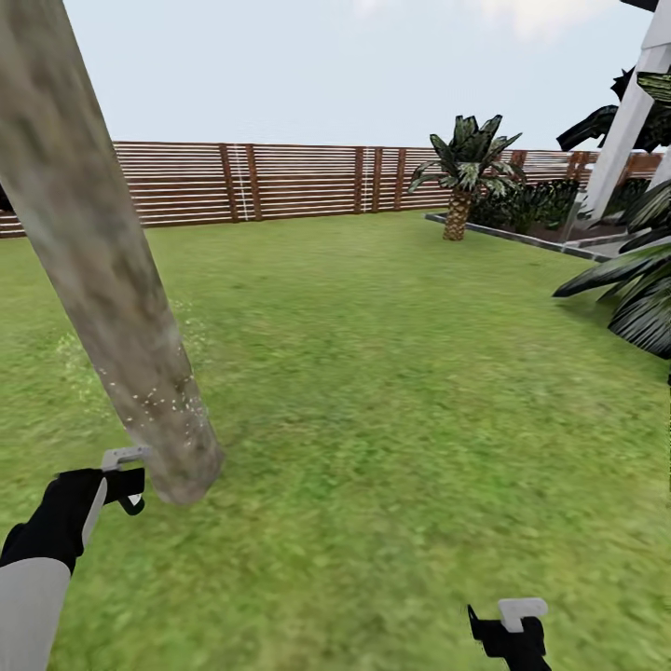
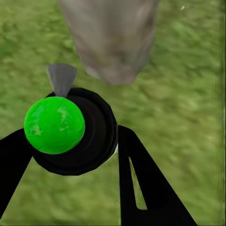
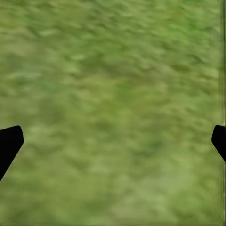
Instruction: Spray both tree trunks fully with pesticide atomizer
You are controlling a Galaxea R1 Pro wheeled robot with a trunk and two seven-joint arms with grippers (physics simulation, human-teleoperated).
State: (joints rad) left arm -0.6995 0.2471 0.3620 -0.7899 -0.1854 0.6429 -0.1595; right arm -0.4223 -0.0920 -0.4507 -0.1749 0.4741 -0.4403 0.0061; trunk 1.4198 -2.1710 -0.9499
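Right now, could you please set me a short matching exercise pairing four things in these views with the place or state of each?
Things:
1. atomizer
2. right claw
3. trunk
4. palm

Places or states:
A. by the far fence
B. open over bare grass
C. dotted with white specks low down
D. held in the left claw, green top showing

Pairs: 1-D, 2-B, 3-C, 4-A
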